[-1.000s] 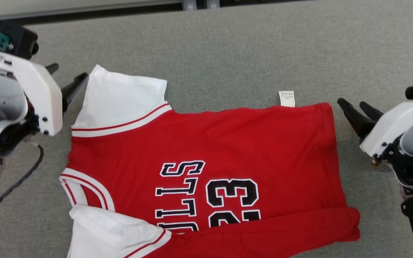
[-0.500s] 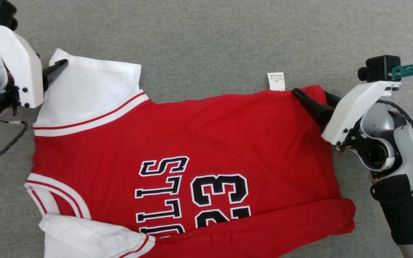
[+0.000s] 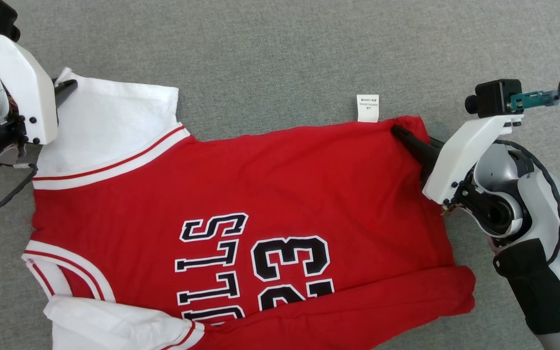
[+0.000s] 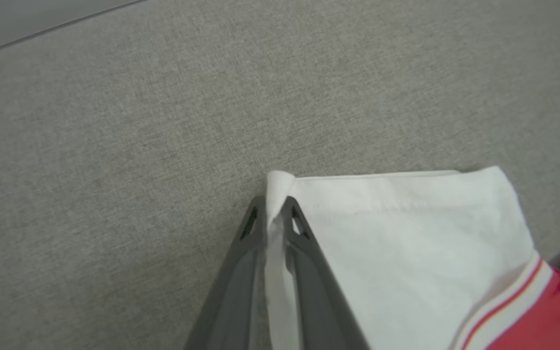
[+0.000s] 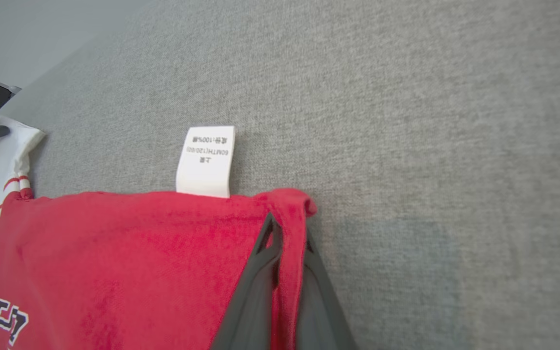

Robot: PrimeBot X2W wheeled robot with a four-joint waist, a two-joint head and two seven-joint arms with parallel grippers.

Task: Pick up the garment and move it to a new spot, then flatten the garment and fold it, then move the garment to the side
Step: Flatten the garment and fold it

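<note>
The garment (image 3: 309,194) lies flat on the gray surface (image 3: 280,48), with its long way running side to side in front of the robot. Closest to the robot, a red strip along the near edge is folded over, and the near white sleeve (image 3: 114,321) sits at the left. Next comes the print, lying sideways: a big black number 23 (image 3: 292,267) and the letters ULLS (image 3: 212,262), with a first letter hidden under the fold. At the far edge, each arm has its own corner. The left claw (image 4: 273,210) is still closing on the tip of the far white sleeve (image 4: 406,233). The right claw (image 5: 287,231) is pinched shut on the red far-right corner. From both claws, the rest of the garment lies back toward the robot, so the next pull probably brings the far edge over the near one. Just past that edge, beside the right claw, a small white label (image 5: 205,160) pokes out; it seems to say 100%, and the other print is too tiny to read.
</note>
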